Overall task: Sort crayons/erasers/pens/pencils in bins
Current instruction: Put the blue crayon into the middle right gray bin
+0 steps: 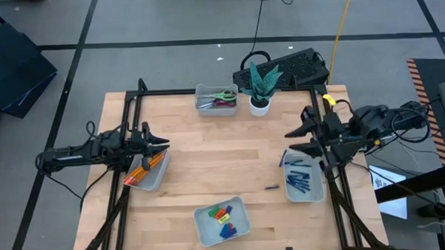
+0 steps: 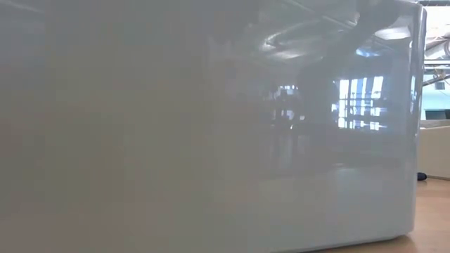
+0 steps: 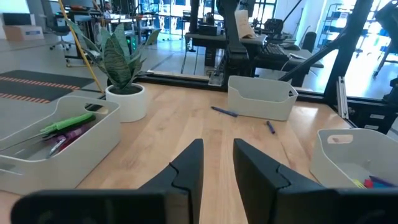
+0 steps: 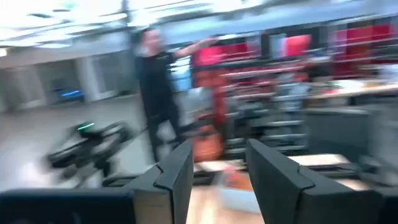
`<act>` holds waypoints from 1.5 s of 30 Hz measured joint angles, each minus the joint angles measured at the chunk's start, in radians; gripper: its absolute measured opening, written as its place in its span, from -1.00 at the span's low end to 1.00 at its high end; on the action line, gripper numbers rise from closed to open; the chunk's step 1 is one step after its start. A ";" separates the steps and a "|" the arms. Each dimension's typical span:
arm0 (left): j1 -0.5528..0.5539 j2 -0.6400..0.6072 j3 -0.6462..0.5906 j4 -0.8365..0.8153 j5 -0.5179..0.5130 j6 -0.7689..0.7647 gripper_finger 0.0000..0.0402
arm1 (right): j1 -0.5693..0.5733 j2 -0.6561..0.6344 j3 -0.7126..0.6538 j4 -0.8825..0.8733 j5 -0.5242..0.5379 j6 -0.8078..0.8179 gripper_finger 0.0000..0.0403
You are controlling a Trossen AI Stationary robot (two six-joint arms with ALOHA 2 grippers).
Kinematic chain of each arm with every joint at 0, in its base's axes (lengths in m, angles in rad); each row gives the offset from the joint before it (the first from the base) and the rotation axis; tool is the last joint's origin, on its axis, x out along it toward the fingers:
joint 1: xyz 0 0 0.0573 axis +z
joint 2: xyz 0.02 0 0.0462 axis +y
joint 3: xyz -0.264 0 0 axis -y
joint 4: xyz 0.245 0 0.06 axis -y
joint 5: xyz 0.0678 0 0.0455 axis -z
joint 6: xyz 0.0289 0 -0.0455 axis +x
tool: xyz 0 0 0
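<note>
Pencils are lying in the bin at the left edge of the bench, and your left end effector is hovering just above that bin's far end with its fingers mostly closed and nothing between them. Moving right, you are seeing the bin at the back edge holding scissors, with a potted plant just beside it. At the front edge, the erasers are sitting together in their own bin: yellow, green, red and blue blocks. Further right, one loose pen is lying on the bare wood, between the eraser bin and the right-hand bin; the left wrist view is suggesting a second loose pen close to that bin. The remaining pens are lying inside it. Your right end effector is hanging near that bin's far end, fingers partly open and empty.

Judging by this, you are nearing the end: pencils, erasers and most pens are sorted, and the stray pens by the right bin are what is left. The low view is showing only a bin wall.
</note>
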 joint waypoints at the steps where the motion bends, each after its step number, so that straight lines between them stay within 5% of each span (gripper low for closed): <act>1: 0.000 0.000 0.000 0.000 0.000 0.000 -0.56 | 0.000 0.004 0.000 0.007 0.071 0.000 -0.31; 5: 0.000 0.000 0.000 0.000 0.000 0.000 -0.56 | -0.014 0.032 0.001 -0.021 0.411 0.102 -0.31; 8: 0.000 0.000 0.000 0.000 0.000 0.000 -0.56 | -0.065 0.079 0.031 -0.123 0.431 0.189 -0.31; 22: 0.000 0.000 0.000 0.000 0.000 0.000 -0.56 | -0.432 0.501 0.372 -0.870 -0.237 0.458 -0.31; 28: 0.000 0.000 0.000 0.000 0.000 0.000 -0.56 | -0.534 0.610 0.284 -1.105 -0.266 0.587 -0.31; 38: 0.000 0.000 0.000 0.000 0.000 0.000 -0.56 | -0.547 0.621 -0.045 -1.015 -0.317 0.779 -0.31; 45: 0.000 0.000 0.001 0.000 0.000 0.000 -0.56 | -0.453 0.621 -0.092 -1.048 -0.473 0.897 -0.31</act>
